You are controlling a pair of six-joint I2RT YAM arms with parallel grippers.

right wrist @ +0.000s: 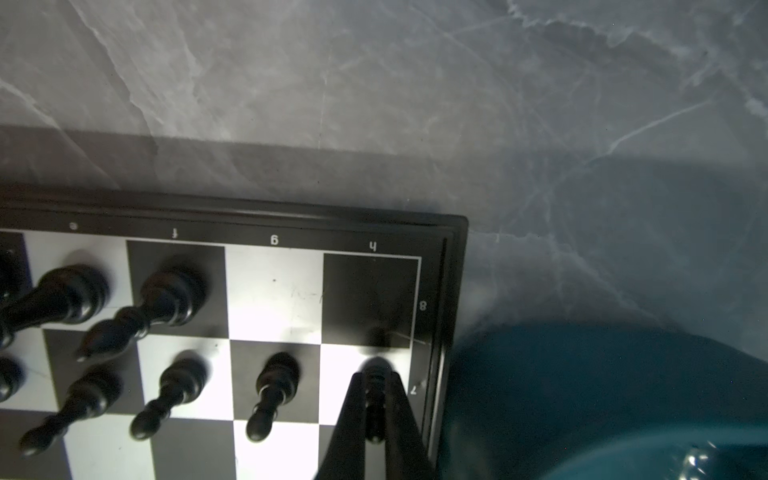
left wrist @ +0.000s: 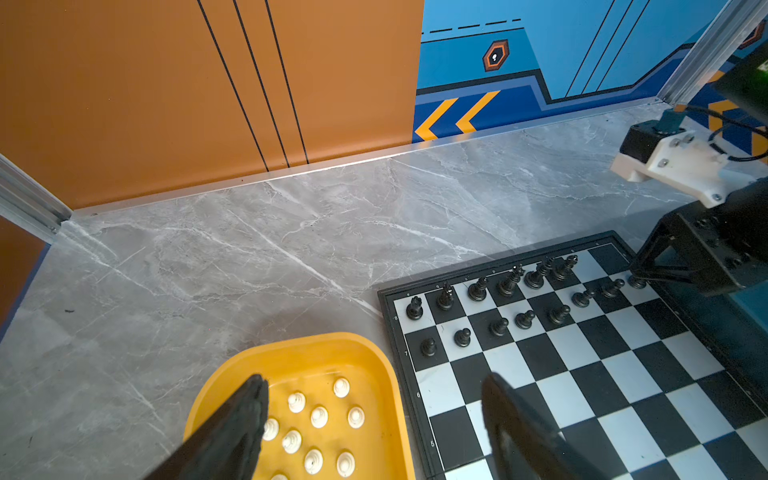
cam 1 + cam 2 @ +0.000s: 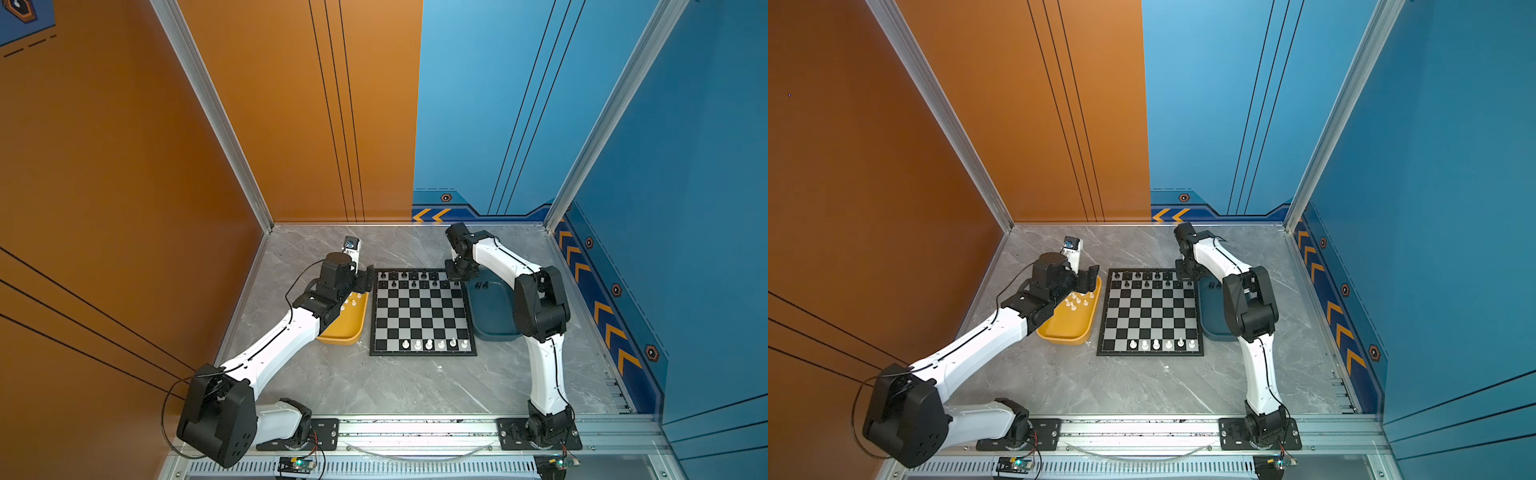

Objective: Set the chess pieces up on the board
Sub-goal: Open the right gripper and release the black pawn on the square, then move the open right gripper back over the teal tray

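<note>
Right gripper (image 1: 376,376) seats a black pawn (image 1: 375,419) on row 7; left gripper (image 2: 374,382) is poised over the white stock.

The right gripper is clenched on the black pawn, which stands upright between its fingers on the white edge square of the board (image 1: 274,291). Whether the base touches down is hard to judge from this angle. The narrow, vertical hold probably serves to clear the neighbouring pawn. The 2 squares behind it are bare, and 2 black pieces (image 3: 482,285) wait in the dark blue tray (image 1: 582,395). The left gripper hangs released above the white pieces (image 2: 319,417) in the yellow tray (image 2: 299,349), touching none.
</note>
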